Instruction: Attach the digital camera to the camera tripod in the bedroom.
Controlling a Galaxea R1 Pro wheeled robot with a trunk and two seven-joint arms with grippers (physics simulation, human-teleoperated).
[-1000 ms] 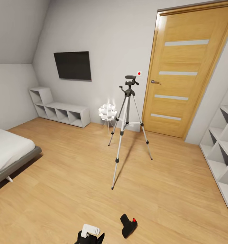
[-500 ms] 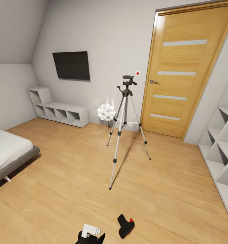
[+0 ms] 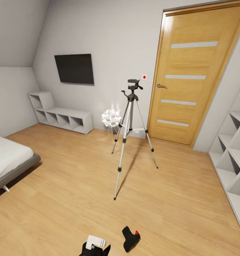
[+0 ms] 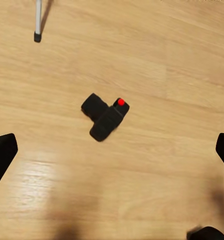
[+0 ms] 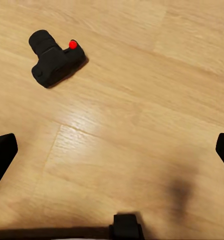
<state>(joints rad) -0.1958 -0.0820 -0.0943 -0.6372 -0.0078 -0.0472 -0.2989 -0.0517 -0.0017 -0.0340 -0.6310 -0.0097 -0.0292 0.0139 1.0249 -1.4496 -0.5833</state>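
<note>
Looking over the bedroom floor point(image 3: 63, 185) from the head view, we see the camera tripod point(image 3: 129, 137) standing upright near the centre, its three silver legs spread on the wood, with the white bulbous lamp point(image 3: 111, 118) just behind it at about ten o'clock and the wooden door point(image 3: 191, 78) behind at two o'clock. The digital camera point(image 3: 130, 239) lies on the floor well apart from the tripod, at six o'clock from it, red button up.

Against the earlier pictures, the whole head view has slid: tripod, door and camera all sit a little further left and lower, so our camera moved, not the things.

In the left wrist view the digital camera point(image 4: 105, 116) rests on the boards between the two dark fingertips point(image 4: 2, 152) at the frame's edges, so our left claw is spread wide and holds nothing. In the right wrist view the camera point(image 5: 56, 59) lies off to one side, and the right fingertips point(image 5: 3, 150) likewise stand far apart, empty.
</note>
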